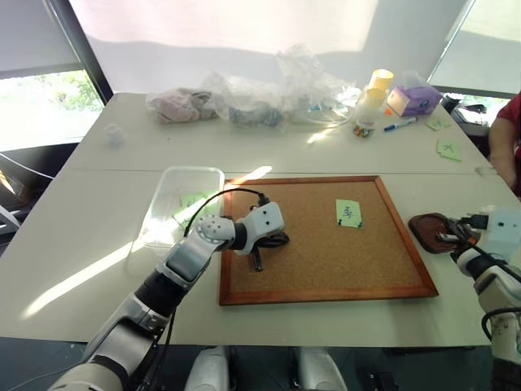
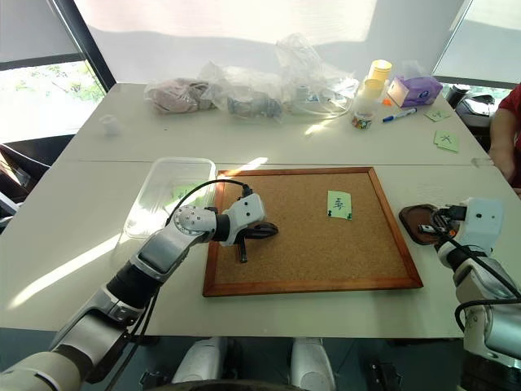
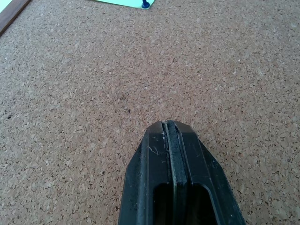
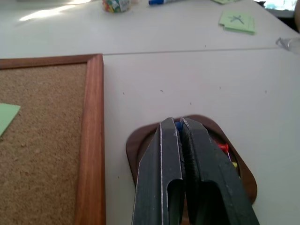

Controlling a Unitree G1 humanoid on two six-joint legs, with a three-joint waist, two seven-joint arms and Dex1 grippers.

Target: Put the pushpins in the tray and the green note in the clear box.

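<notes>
Head views: corkboard (image 1: pixel 326 244) lies mid-counter (image 1: pixel 81 244), long axis running left-right. The green note (image 1: pixel 348 213) is pinned on the board's far-right part, upright, long axis pointing toward the counter's far edge, w/ two dark pushpins (image 1: pixel 349 224) at its near edge. The clear box (image 1: pixel 181 204) sits just off the board's left edge, long axis near-to-far. The tray (image 1: pixel 433 232) sits off the board's right edge, near the counter's right edge.

Left wrist view: left gripper (image 3: pixel 171 133) fully closed, empty, over bare cork; note's corner w/ a blue pin shows beyond it.

Right wrist view: right gripper (image 4: pixel 180 125) over the tray, closed on a blue-headed pushpin (image 4: pixel 178 124) at its tips; red and yellow pins lie in the tray.
</notes>
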